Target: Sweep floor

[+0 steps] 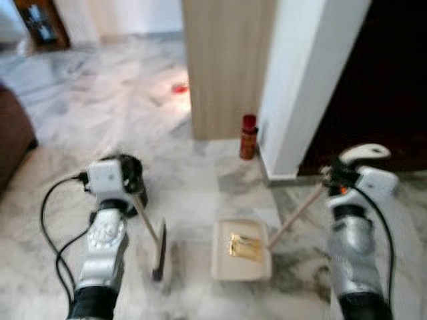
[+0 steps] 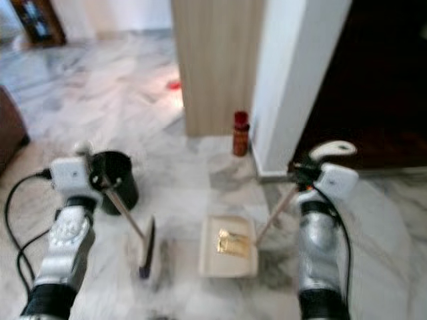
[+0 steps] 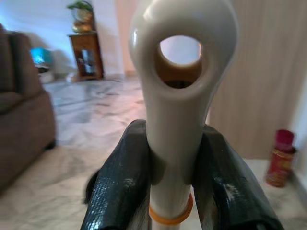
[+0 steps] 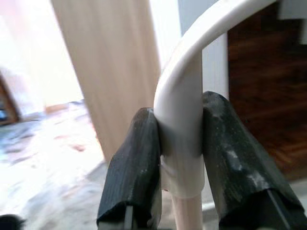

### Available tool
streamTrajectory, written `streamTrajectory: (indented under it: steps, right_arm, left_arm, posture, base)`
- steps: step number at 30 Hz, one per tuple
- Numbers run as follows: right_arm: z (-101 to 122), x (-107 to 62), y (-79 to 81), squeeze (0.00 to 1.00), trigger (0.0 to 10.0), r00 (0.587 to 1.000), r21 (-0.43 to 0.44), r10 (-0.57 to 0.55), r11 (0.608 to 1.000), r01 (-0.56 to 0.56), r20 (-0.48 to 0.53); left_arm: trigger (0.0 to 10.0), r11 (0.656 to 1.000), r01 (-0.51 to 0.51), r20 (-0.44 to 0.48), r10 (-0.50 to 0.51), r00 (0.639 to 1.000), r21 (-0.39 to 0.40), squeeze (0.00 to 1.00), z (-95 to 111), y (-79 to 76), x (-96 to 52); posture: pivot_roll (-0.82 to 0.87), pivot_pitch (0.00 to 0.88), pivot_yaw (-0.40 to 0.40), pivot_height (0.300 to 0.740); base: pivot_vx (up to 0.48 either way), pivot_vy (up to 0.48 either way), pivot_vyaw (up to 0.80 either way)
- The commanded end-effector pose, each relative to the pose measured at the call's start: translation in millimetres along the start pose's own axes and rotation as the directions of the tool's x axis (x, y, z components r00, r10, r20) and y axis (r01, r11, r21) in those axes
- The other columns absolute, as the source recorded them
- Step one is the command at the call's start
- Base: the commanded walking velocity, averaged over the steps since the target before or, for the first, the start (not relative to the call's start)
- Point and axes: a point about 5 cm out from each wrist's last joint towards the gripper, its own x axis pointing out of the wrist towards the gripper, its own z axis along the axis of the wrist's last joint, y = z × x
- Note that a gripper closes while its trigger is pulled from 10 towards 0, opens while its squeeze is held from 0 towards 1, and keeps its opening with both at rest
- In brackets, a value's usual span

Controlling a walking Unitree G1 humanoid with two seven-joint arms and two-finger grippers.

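A: Left claw (image 3: 175, 182) first. I've got both black fingers (image 3: 120, 187) pinched tight on the broom (image 1: 159, 252) handle, just under its white looped end. No gap on either side of the handle.

B: And the right?

A: Right claw (image 4: 180, 163) is the same story: its fingers (image 4: 134, 167) are clamped on the white curved top of the dustpan (image 1: 241, 249) handle. Closed hard on it, pads touching both sides.

B: Where do the tools sit on the floor (image 1: 100, 100)?

A: From the head view, the broom's stick slants down from my left wrist to a dark head resting on the marble, just left of the dustpan. The dustpan lies flat in front of me, between the two arms, its wooden stick angling up to my right wrist.

B: Anything in the pan?

A: A crumpled gold wrapper (image 1: 245, 246) lies inside it, near the middle.

B: Surroundings?

A: A black bin (image 2: 115, 180) stands by my left wrist. A red can (image 1: 248, 137) stands further off, at the foot of a white pillar (image 1: 300, 87), beside a wood panel (image 1: 227, 67). A small red scrap (image 1: 179, 87) lies well beyond. A brown sofa (image 3: 24, 134) edge is far left.
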Motion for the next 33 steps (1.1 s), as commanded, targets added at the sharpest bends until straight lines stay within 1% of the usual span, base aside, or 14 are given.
streamTrajectory:
  steps: [1,5,8,33]
  right_arm:
    - [6.3,0.5,-6.9,0.0,10.0,0.999,0.037,-0.031,0.999,0.03,0.032]
    - [5.6,0.7,-6.7,0.0,10.0,0.999,0.037,-0.029,0.999,0.028,0.027]
    - [5.7,1.0,-6.6,0.0,10.0,0.999,0.041,-0.029,0.999,0.028,0.027]
    - [3.1,0.7,-5.0,0.0,10.0,1.0,0.076,-0.025,0.997,0.024,0.011]
  left_arm:
    - [10.0,1.0,0.007,0.053,-0.007,0.999,-0.003,0.0,12.2,-4.5,4.2]
    - [10.0,1.0,0.005,0.05,-0.005,0.999,-0.009,0.0,12.1,-4.3,4.3]
    - [10.0,1.0,0.004,0.046,-0.004,0.999,-0.009,0.0,11.9,-4.2,4.4]
    - [10.0,1.0,0.0,0.048,0.0,0.999,-0.012,0.0,12.6,-3.8,4.5]
  posture:
    - [0.06,0.059,0.026,0.74]
    - [0.07,0.061,0.026,0.74]
    - [0.07,0.061,0.026,0.74]
    - [0.07,0.056,0.023,0.74]
  base:
    - [0.0,0.0,0.0]
    - [0.0,0.0,0.0]
    - [0.0,0.298,0.0]
    - [0.0,0.358,0.0]
